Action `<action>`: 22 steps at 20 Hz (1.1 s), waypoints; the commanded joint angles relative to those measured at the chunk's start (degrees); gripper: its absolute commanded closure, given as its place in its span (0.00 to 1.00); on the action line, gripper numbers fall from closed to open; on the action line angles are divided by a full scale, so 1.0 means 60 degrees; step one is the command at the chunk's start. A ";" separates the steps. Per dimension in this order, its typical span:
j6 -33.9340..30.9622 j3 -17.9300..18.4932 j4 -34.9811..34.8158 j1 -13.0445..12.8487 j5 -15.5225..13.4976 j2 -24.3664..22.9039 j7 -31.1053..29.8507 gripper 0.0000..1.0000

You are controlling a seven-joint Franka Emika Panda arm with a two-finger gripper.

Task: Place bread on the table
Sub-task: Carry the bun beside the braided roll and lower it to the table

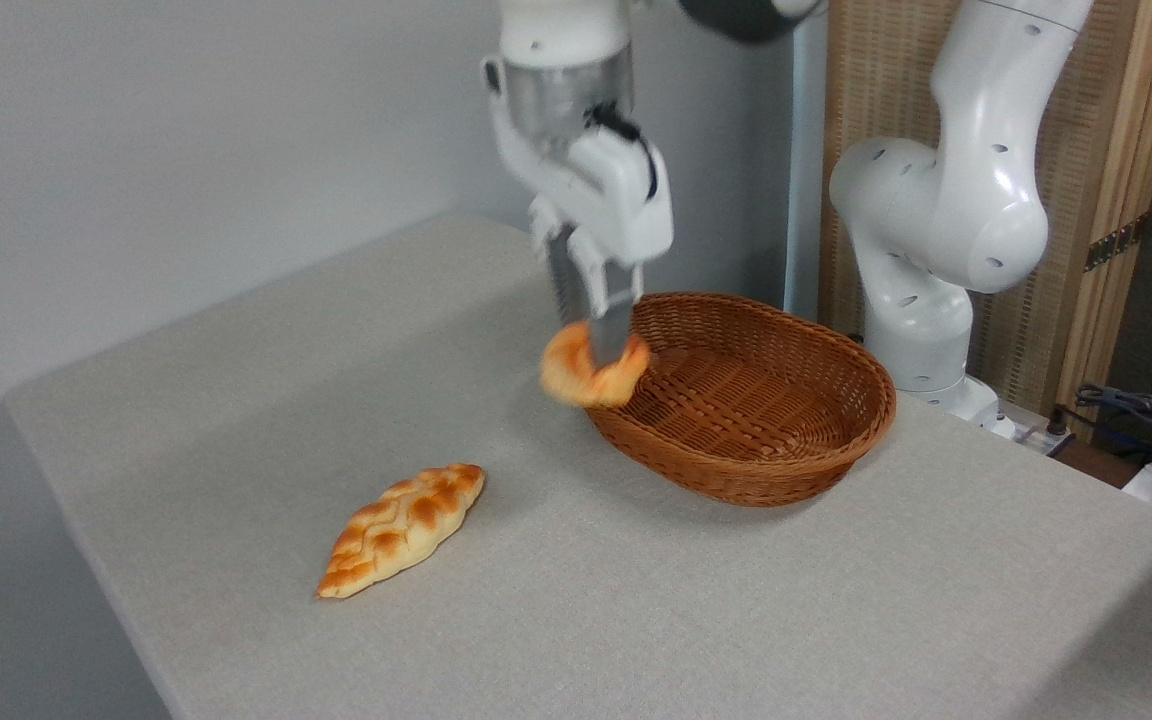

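Aloft, jaws (591,345) clamped on knotted golden bread (591,368), over woven wicker basket (746,400) rim

Matt speckled hard table (636,600), wicker basket (786,440)

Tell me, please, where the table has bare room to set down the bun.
Bare top of the table lies between the braided loaf and the wicker basket, under the bun in the gripper. The front strip is also free. The basket crowds the right rear.

Bright, even light, soft shadows; gripper (591,335) and bread (576,378) motion-blurred.
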 commanded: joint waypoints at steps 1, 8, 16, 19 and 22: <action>0.1990 0.0306 0.0351 -0.0153 0.0096 0.1776 0.0106 0.67; 0.3811 0.0482 0.0322 -0.0124 0.0110 0.2877 0.0106 0.14; 0.3812 0.0716 0.0278 -0.0109 0.0272 0.3083 0.0121 0.00; 0.3812 0.0716 0.0307 -0.0109 0.0272 0.3069 0.0106 0.00; 0.3812 0.0731 0.0307 -0.0109 0.0272 0.3069 0.0106 0.00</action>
